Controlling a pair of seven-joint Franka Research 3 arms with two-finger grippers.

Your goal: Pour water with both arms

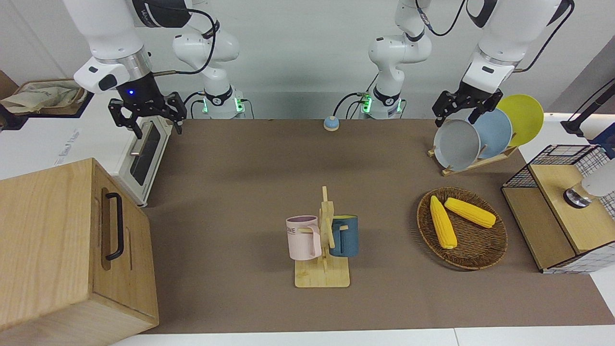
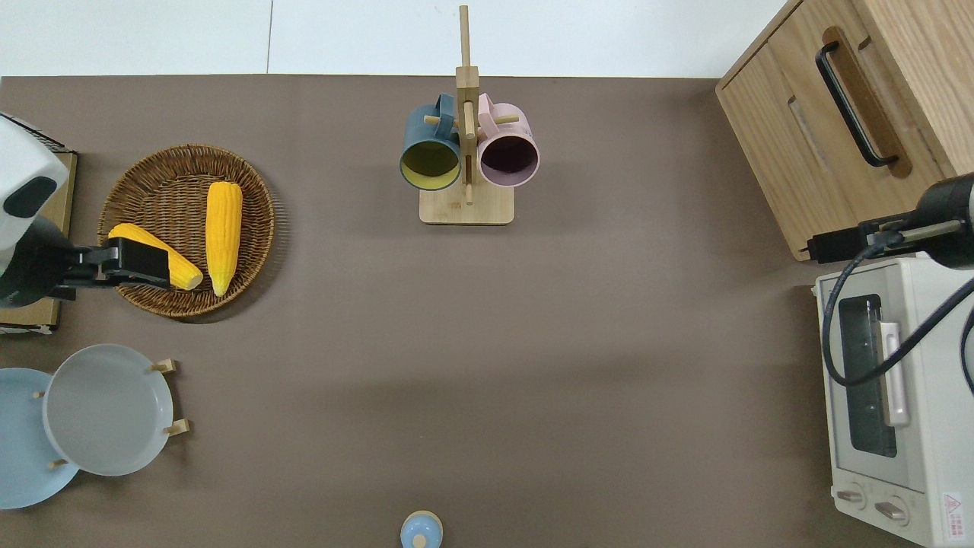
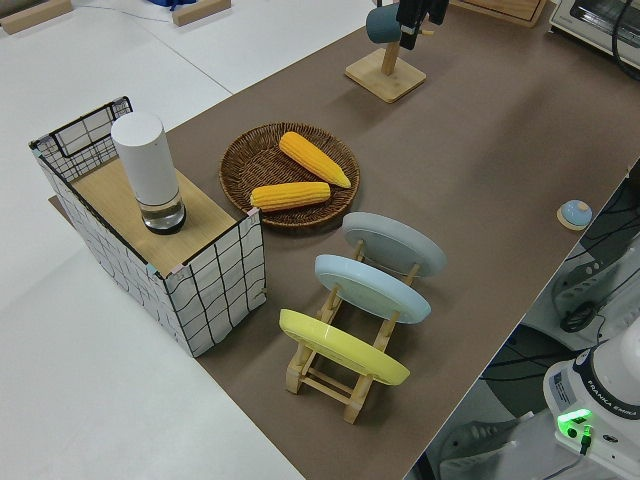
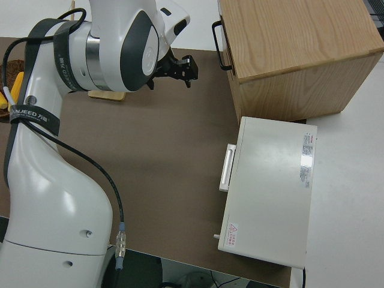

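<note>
Mugs, pink (image 1: 303,236) and blue (image 1: 344,235), hang by their handles on the wooden stand (image 1: 323,274) mid-worktop (image 1: 240,192), rims free to lift. My left hand (image 1: 463,103) hangs high near the corn basket, my right hand (image 1: 146,113) above the worktop beside the toaster oven (image 1: 144,154), both spread wide, holding nothing. Only the front and left side views show the white bottle (image 3: 150,170) on the wire crate (image 3: 215,270).

Both white arms (image 1: 499,33) raised, empty-handed

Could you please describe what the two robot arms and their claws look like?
Both arms are glossy white jointed tubes with dark grey joint caps and loose black cables. The right claw and the left claw are black, two-fingered, on silver wrist rings. A blue light glows above the right claw; green lights glow at both bases.
</note>
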